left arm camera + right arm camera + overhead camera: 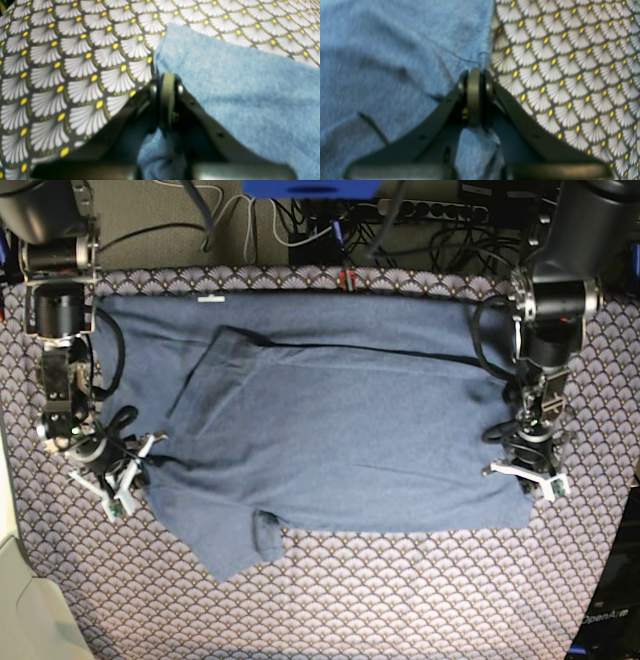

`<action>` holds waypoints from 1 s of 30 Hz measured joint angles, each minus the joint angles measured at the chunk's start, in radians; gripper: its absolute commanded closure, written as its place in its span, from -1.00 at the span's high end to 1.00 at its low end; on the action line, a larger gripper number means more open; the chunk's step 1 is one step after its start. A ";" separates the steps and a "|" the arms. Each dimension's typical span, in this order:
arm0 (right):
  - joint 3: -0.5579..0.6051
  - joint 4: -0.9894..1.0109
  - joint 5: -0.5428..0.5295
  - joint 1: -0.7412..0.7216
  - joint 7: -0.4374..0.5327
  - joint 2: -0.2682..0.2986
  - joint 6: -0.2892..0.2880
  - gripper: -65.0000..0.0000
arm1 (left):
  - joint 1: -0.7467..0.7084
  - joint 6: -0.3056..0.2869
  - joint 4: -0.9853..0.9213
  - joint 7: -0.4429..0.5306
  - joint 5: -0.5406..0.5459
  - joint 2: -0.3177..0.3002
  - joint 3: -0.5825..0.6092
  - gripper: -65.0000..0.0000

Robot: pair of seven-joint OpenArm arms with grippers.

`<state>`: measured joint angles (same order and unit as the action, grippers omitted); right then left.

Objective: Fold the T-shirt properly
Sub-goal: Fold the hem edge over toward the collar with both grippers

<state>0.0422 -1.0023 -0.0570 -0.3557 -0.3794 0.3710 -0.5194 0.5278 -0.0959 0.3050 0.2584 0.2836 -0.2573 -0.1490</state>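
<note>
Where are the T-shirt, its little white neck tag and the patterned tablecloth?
T-shirt [350,440]: base view, middle of the blue fabric.
neck tag [211,298]: base view, white strip at the shirt's top edge.
tablecloth [400,600]: base view, bare patterned area below the shirt.

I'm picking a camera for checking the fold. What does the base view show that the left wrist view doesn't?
Base only: the whole T-shirt, both arms, the right gripper, cables behind. Left wrist only: a close look at cloth pinched in the shut left gripper. Both: blue shirt on the tablecloth.
</note>
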 measured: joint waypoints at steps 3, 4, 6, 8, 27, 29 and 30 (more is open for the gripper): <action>0.000 -0.001 0.001 0.003 -0.007 0.001 -0.002 -1.00 | -0.061 -0.002 0.144 -0.128 0.111 -0.005 0.000 -0.98; -0.005 -0.002 0.000 0.002 -0.009 0.001 -0.002 -1.00 | -0.085 -0.005 0.192 -0.156 0.132 -0.008 0.002 -0.98; -0.039 -0.003 -0.003 0.002 -0.003 -0.003 -0.003 -1.00 | -0.143 -0.004 0.301 -0.224 0.169 -0.016 0.006 -0.98; -0.073 -0.004 -0.004 0.009 0.002 0.000 -0.003 -1.00 | -0.189 0.010 0.401 -0.285 0.179 -0.024 0.006 -0.98; -0.134 -0.331 -0.001 0.261 0.000 0.017 -0.057 -1.00 | -0.344 -0.005 0.642 -0.364 0.190 -0.047 -0.150 -0.98; -0.134 -0.367 0.000 0.302 -0.006 0.018 -0.058 -1.00 | -0.362 0.000 0.639 -0.372 0.189 -0.047 -0.151 -0.98; -0.134 -0.385 0.000 0.323 -0.007 0.017 -0.058 -1.00 | -0.369 0.000 0.637 -0.373 0.190 -0.046 -0.151 -0.98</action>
<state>-0.0917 -1.3872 -0.0574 -0.0326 -0.3866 0.3882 -0.5770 0.1593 -0.0959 0.9424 -0.1143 0.4732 -0.3035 -0.2996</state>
